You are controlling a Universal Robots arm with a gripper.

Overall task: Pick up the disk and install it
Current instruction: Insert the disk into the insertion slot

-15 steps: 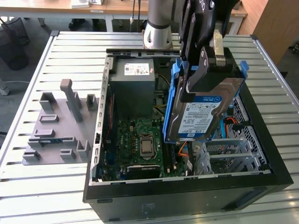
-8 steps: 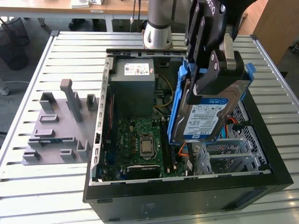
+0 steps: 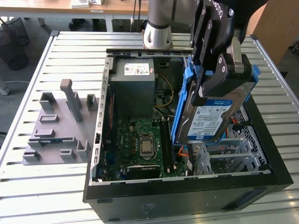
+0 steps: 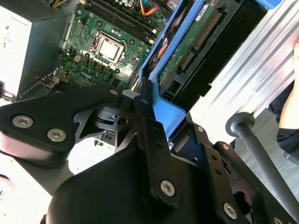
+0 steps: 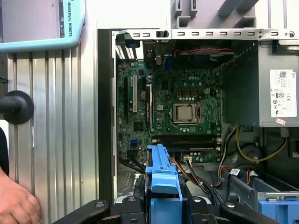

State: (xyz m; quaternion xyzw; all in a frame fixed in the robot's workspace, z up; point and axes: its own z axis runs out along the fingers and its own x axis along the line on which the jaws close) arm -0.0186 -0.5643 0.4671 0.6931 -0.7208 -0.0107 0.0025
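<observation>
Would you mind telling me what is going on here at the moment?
The arm's gripper is clamped on the disk, holding it tilted on edge above the open computer case, toward the exterior view's right. The disk is not yet seated. A person's hand is off to one side of the case.

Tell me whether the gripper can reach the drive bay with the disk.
Probably yes: the computer case lies open, and the gripper, shut on the disk, hangs above the metal drive bay. Orange cables nearby might snag.
</observation>
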